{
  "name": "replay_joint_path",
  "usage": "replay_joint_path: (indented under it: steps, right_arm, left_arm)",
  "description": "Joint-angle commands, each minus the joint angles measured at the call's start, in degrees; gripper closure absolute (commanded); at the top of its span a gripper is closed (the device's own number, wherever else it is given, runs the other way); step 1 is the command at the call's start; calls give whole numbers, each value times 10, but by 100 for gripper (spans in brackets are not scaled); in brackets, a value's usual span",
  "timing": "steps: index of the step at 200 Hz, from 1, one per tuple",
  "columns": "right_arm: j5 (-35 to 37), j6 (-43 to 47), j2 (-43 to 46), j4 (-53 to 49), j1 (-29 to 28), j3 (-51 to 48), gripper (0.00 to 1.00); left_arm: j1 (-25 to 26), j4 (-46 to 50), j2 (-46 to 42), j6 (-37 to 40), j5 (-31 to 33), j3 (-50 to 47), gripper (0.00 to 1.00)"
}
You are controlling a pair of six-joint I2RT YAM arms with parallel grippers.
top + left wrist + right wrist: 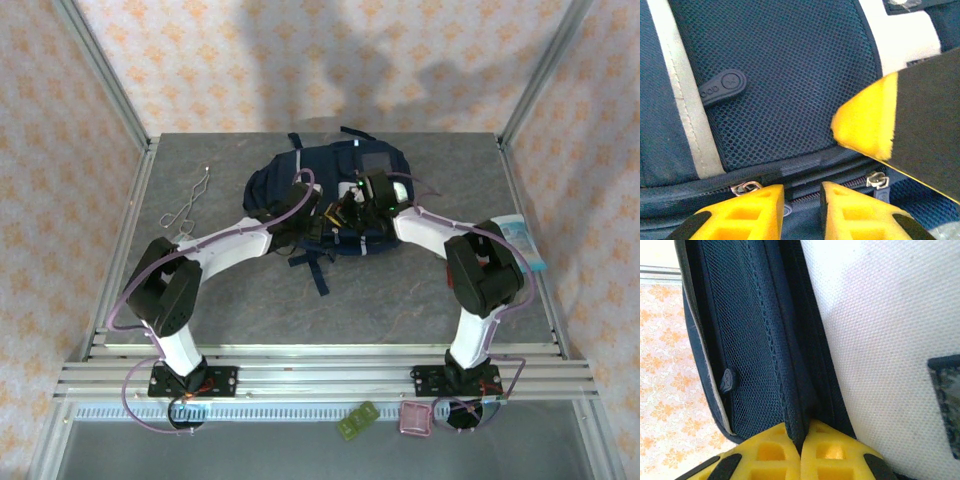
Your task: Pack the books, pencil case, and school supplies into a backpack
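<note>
Two wrist close-ups, right jaws pinching backpack [752,340] seam, left jaws narrowly parted

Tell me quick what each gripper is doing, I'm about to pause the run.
Left gripper: slightly open over the backpack, holding nothing.
Right gripper: closed on a fold of the backpack's edge.
</note>
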State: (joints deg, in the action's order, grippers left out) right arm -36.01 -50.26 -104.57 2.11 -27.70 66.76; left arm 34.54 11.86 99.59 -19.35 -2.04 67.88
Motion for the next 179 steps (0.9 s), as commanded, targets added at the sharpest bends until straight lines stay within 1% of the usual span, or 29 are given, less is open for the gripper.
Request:
replay_joint_path:
  steps: [1, 12, 24, 40, 65, 71, 81, 92, 103, 112, 141, 153, 179]
  right_arm:
    - [-18, -3, 12, 48, -9, 17, 100]
    - [-17, -3, 14, 52, -9, 19, 100]
    - [-15, -3, 15, 53, -9, 20, 100]
    - [-14, -3, 16, 55, -9, 20, 100]
    - [-13, -3, 20, 60, -9, 14, 100]
    - [-13, -3, 22, 60, -9, 12, 100]
    - [-13, -3, 23, 61, -9, 11, 100]
    - [-14, -4, 24, 64, -9, 10, 100]
    - [-14, -5, 25, 67, -9, 7, 100]
    - [-14, -5, 26, 68, -9, 6, 100]
    - [-14, -1, 31, 67, -9, 5, 100]
    - [-14, 0, 33, 65, -9, 7, 100]
    - [-17, 0, 34, 66, -9, 10, 100]
  left_arm:
    - [12, 15, 26, -27, 86, 19, 68]
    - [18, 34, 31, -49, 121, 23, 68]
    - [24, 26, 21, -75, 148, 3, 67]
    - [29, -5, -9, -103, 156, -37, 64]
    - [30, -19, -43, -123, 164, -64, 64]
    - [30, -15, -48, -123, 166, -64, 64]
    - [30, -17, -56, -120, 160, -63, 69]
    - [30, -19, -64, -115, 153, -62, 70]
    - [30, -17, -67, -109, 153, -57, 66]
    - [30, -16, -70, -101, 149, -52, 60]
    - [19, -1, -80, -64, 101, -26, 45]
    - [13, 19, -76, -54, 84, -12, 43]
    - [7, 32, -63, -37, 70, -8, 41]
